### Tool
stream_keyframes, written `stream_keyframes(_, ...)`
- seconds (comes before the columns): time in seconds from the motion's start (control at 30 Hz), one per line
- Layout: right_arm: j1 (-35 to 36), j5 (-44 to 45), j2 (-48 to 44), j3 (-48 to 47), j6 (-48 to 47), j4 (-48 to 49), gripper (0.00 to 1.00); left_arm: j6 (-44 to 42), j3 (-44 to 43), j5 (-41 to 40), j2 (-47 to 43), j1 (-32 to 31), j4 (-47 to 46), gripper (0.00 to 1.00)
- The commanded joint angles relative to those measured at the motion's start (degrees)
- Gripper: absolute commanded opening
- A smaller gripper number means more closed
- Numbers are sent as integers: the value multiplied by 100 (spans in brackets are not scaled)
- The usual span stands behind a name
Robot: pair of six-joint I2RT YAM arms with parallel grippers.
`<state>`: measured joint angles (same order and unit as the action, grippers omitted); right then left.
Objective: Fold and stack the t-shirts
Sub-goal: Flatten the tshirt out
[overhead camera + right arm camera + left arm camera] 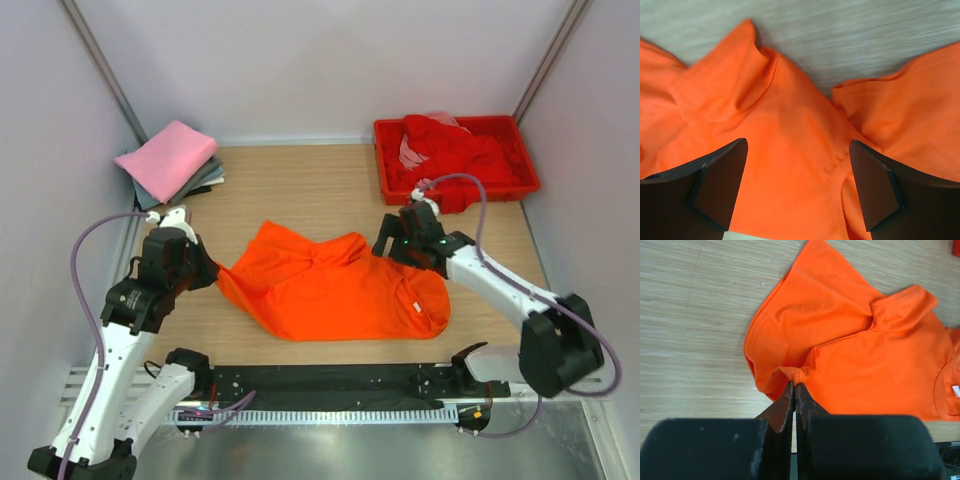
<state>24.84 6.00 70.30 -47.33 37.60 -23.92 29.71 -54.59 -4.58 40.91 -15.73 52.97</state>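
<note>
The orange t-shirt [335, 285] lay rumpled in the middle of the wooden table [300, 190], toward the near edge and between the two arms. It was spread out only in part. One flap of cloth was turned over on top near the middle, and the neck opening with a small white label [955, 390] faced the right-hand side.

The left arm [135, 300] reached in from the left. Its jaws were clenched tight on a small pinch of the orange cloth at the shirt's left edge, and from the wrist camera the fabric bunched up in a little peak right where they met.

The right arm [490, 280] leaned in from the other side over the shirt's far right part. Its jaws stood wide apart with nothing between them but the orange cloth lying underneath. I could not tell whether the tips touched the fabric.

In the far left corner sat a folded pink t-shirt [167, 158] on top of a folded grey t-shirt [205, 180], whose edge showed beneath it. In the far right corner a red tray [520, 150] held a loose heap of red t-shirts [450, 150], with some of the cloth hanging over the tray's near rim. A paler scrap showed among the red, too small for me to make out.
</note>
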Motion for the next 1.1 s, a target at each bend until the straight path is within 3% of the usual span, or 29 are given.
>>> stream_keyframes(0.0,135,-468,790,-434,-376,651,88,34,36,71,-12,8,-287,0)
stream_keyframes(0.2,153,-758,2318,-1251,-614,950,86,52,45,27,-83,8,-296,0)
stream_keyframes(0.53,179,-925,3226,-1955,-667,1092,79,52,45,10,-92,8,-296,0)
stream_keyframes(0.57,188,-943,3261,-2042,-667,1091,77,52,62,18,-92,8,-296,0)
stream_keyframes(0.6,188,-960,3288,-2078,-684,1091,64,61,54,10,-92,8,-296,0)
stream_keyframes(0.63,188,-1021,3332,-2113,-710,1048,58,61,53,1,-100,8,-296,0)
stream_keyframes(0.87,197,-1145,3359,-2070,-693,986,32,61,53,-8,-100,8,-287,0)
stream_keyframes(0.9,197,-1171,3297,-2035,-693,1003,20,69,53,-17,-109,8,-279,0)
stream_keyframes(1.0,197,-1276,3122,-1877,-693,1047,3,70,54,-17,-109,8,-287,0)
stream_keyframes(1.07,205,-1320,2999,-1798,-702,1056,2,70,36,-25,-118,8,-279,0)
